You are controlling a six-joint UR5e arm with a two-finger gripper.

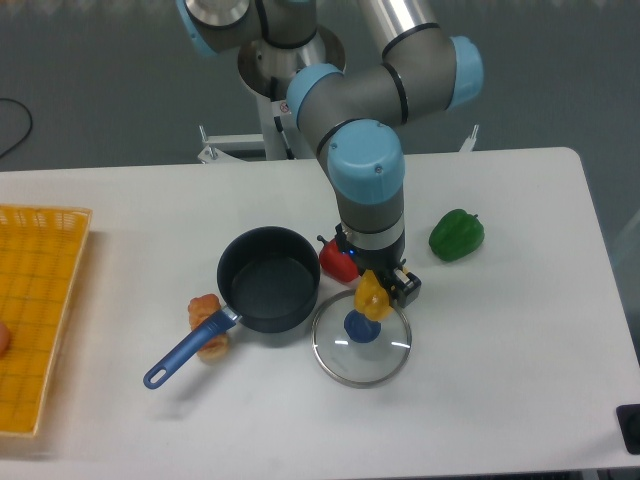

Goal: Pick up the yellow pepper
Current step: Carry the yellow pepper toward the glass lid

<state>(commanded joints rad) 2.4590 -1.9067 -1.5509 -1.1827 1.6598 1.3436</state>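
Yellow pepper (371, 297) sits directly at my end effector (376, 296), just below my wrist housing and between the fingers, which are pinching it from either side. It appears lifted off the counter (500, 350), though from this single high view I cannot confirm the clearance. It hangs over the far edge of the glass lid (361, 343), overlapping the lid's blue knob (360, 326) in the view.

Orientation: the visible part of the pepper is taller than wide, so its long axis reads roughly vertical, running down from my fingers toward the lid. I cannot tell which end carries the stem; my dark finger hardware covers its right side.

Surroundings noted: red pepper (337, 261) just behind and to the camera's left of my end effector, close against the rim of the dark pot (268, 279) with a blue handle. Green pepper (456, 235) lies well apart toward the camera's right. An orange pastry-like item (207, 322) rests by the pot handle. A yellow basket (40, 310) occupies the counter's far left edge.
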